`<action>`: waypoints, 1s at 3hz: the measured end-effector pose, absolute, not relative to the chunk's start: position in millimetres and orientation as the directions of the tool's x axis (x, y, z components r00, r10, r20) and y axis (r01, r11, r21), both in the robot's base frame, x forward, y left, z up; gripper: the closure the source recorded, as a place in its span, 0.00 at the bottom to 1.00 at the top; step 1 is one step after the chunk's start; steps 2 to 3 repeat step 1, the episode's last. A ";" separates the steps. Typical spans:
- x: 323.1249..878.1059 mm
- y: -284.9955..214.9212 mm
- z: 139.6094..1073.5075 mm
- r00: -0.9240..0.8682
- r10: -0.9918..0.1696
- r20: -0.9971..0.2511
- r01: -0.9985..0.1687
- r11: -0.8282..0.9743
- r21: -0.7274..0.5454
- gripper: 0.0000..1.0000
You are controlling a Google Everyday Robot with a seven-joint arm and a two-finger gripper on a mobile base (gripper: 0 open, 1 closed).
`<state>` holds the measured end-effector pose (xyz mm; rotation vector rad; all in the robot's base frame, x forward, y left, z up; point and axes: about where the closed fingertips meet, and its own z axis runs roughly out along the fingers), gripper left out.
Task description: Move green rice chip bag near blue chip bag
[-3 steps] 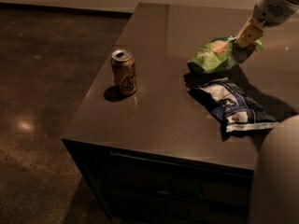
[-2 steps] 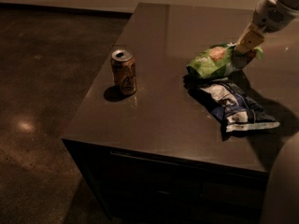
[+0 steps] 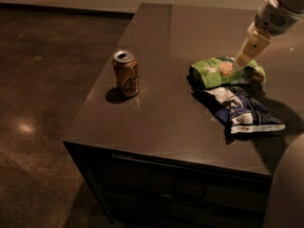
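Observation:
The green rice chip bag (image 3: 216, 71) lies on the dark table top, right of centre. Its near edge touches the blue chip bag (image 3: 243, 109), which lies flat just in front of it with its pale sealed end pointing to the right. My gripper (image 3: 239, 62) comes down from the upper right on a white arm. Its pale tip is at the green bag's right half, at or just above the foil. The part of the green bag behind the gripper is hidden.
An upright orange-brown drink can (image 3: 126, 73) stands on the table's (image 3: 161, 122) left part, near the left edge. The table's front edge is close below the blue bag. A grey rounded robot part (image 3: 285, 194) fills the lower right corner. Dark floor lies to the left.
The gripper has come down and a little to the left with the green bag. The bag now lies lower and flatter on the table, against the blue bag. The can and blue bag have not moved.

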<state>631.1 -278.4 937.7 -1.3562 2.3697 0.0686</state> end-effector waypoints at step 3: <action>631.1 -278.4 937.7 -0.444 -0.816 -0.370 -0.836 0.526 -0.156 0.00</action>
